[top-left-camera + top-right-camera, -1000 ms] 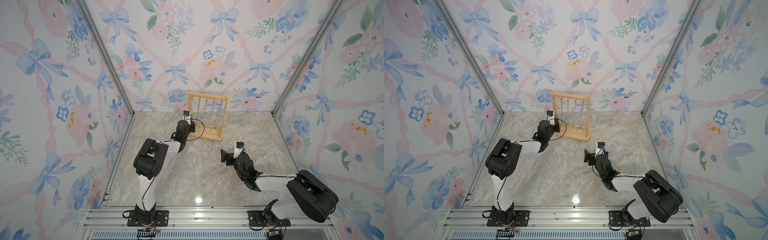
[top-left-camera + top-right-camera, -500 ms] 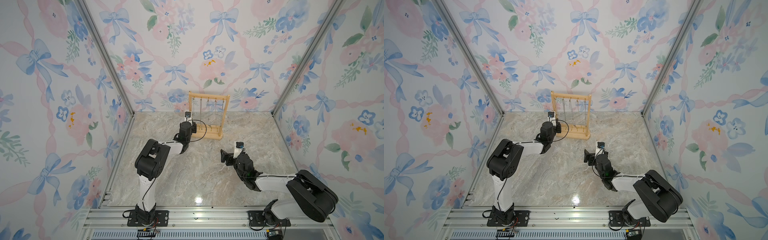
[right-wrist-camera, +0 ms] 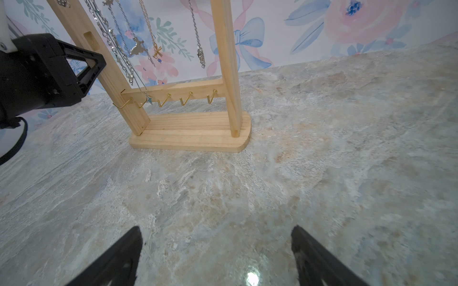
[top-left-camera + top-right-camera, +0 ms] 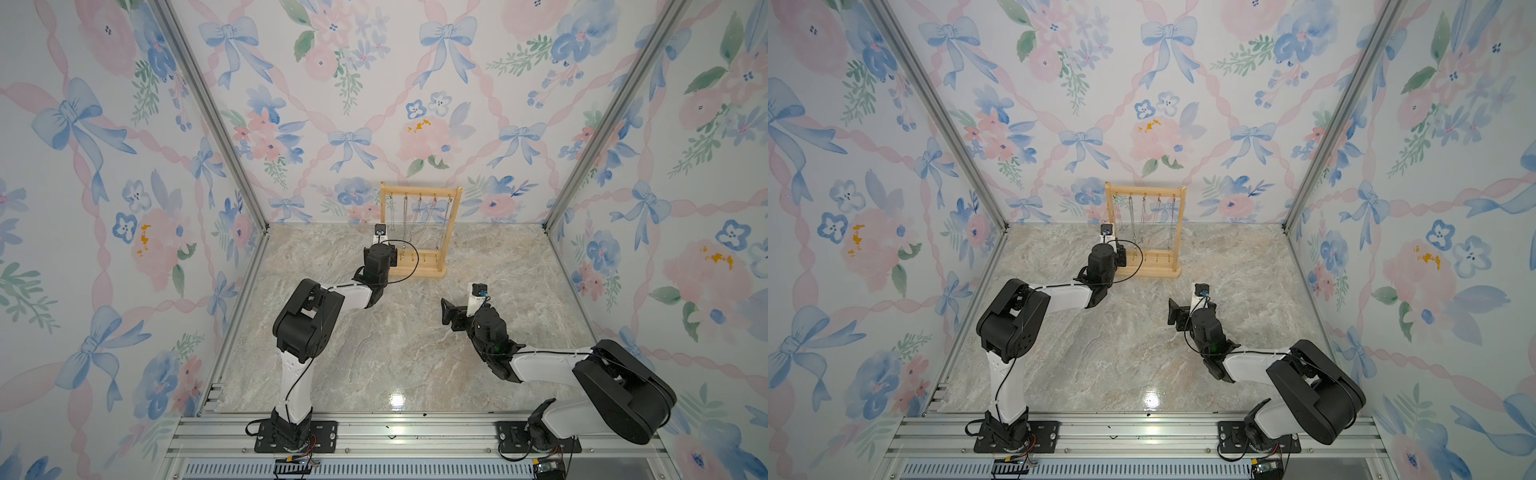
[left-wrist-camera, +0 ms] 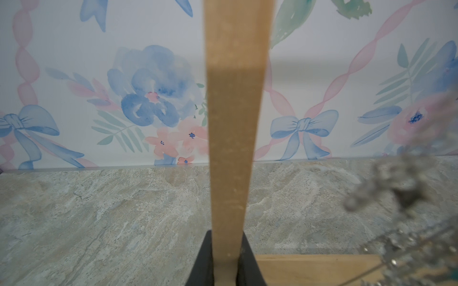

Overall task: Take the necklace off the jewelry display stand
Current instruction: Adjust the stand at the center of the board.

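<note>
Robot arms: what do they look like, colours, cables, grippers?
The left arm and right arm match: white link shells, bulky black joint housings, black base plates on an aluminium rail. A thin black cable loops off the left one. The left gripper and right gripper are black; the left's fingers are open triangular frames.

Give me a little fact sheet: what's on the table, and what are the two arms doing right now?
Jewelry display stand: upright on the marble table, near the back wall
Necklaces: several chains hanging from its top bar
Left pincer: shut on one upright of the stand
Right pincer: open, empty, over bare table, apart from the stand
</note>
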Controlling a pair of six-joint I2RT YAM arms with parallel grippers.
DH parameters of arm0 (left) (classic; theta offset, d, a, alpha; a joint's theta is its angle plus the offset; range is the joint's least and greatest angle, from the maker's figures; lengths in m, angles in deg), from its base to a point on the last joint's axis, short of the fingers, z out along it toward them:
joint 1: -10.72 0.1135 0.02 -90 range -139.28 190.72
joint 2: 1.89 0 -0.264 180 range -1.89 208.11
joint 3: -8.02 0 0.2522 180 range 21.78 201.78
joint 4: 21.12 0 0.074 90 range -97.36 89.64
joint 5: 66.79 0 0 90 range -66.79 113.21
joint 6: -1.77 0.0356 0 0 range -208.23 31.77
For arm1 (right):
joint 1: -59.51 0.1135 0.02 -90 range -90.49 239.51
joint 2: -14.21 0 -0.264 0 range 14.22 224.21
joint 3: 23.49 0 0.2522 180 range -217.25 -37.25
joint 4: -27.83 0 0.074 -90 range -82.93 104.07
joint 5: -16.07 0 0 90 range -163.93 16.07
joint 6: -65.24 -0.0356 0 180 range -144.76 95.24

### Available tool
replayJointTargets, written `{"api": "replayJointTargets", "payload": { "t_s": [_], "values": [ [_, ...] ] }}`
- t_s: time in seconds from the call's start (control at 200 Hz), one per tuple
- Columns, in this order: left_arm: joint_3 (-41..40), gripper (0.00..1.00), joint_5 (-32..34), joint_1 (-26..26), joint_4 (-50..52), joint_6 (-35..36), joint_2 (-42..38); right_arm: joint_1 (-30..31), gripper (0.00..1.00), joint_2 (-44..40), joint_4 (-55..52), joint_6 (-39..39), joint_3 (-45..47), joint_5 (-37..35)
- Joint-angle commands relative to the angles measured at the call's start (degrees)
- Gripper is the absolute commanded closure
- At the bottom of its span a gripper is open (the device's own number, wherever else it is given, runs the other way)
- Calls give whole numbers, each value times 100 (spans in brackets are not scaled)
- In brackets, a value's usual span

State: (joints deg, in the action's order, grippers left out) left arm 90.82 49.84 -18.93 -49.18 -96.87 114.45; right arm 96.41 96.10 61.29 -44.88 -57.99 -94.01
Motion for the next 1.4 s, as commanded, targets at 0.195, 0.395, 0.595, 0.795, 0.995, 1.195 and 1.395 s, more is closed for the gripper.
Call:
{"api": "replayJointTargets", "payload": {
  "t_s": [0.195,0.395,0.595,0.795,0.995,1.195,1.395],
  "values": [
    [587,100,352,-112,-291,-322,301,45,5,73,-26,-36,-115,22],
    [775,99,216,-134,-283,-152,460,39,5,56,-29,-35,-107,22],
    [840,93,188,-133,-265,31,520,42,5,54,-22,-40,-107,21],
    [754,88,105,-134,-240,91,415,36,5,47,-24,-44,-98,23],
    [535,78,89,-133,-238,58,254,36,5,50,-27,-42,-107,26],
    [428,73,18,-132,-237,141,162,36,5,60,-18,-45,-107,34],
    [365,69,28,-129,-221,276,24,36,5,48,-24,-40,-107,30]
  ]
}}
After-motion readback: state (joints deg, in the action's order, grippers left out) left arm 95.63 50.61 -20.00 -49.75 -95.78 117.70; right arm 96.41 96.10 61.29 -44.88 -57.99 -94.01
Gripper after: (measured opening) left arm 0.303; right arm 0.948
